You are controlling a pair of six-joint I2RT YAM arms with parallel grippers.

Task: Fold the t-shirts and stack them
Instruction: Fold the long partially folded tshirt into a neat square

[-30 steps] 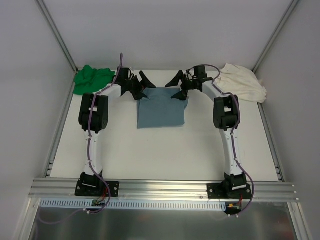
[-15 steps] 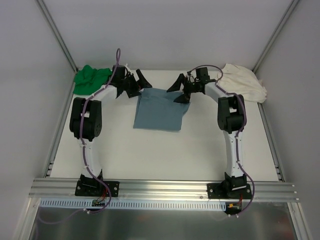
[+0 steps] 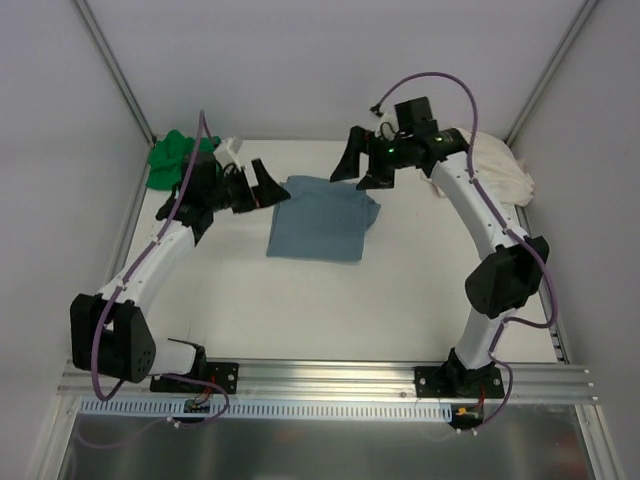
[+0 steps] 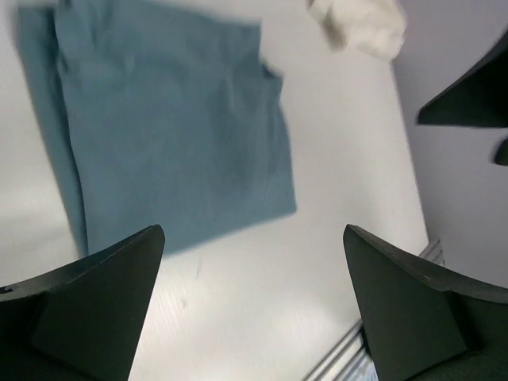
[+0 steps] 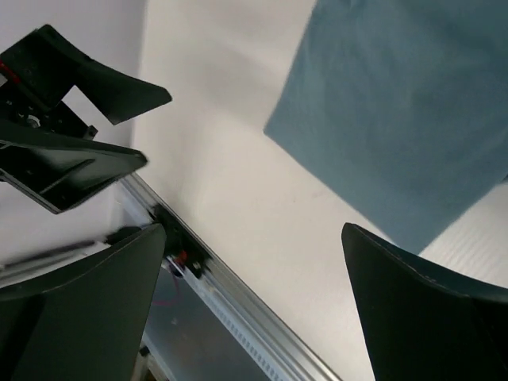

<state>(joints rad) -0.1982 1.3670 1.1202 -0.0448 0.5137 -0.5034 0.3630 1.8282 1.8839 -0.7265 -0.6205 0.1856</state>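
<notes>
On the white table point(image 3: 400, 300), the likely hazard is a low-swinging finger catching the folded blue-grey shirt point(image 3: 320, 220) and dragging its layers open on the way to another heap. That shirt lies flat mid-table toward the far side, a rough rectangle with a slightly rumpled far right corner. The cream shirt point(image 3: 495, 165) sits bunched far right, the green shirt point(image 3: 172, 155) far left. The left claw point(image 3: 272, 185) and right claw point(image 3: 358, 175) hang spread and empty near its far corners.

The top view looks steeply down on the whole desk point(image 3: 300, 300), while both wrist views hang closer above it, all sharing the blue-grey t-shirt point(image 3: 320, 218).
</notes>
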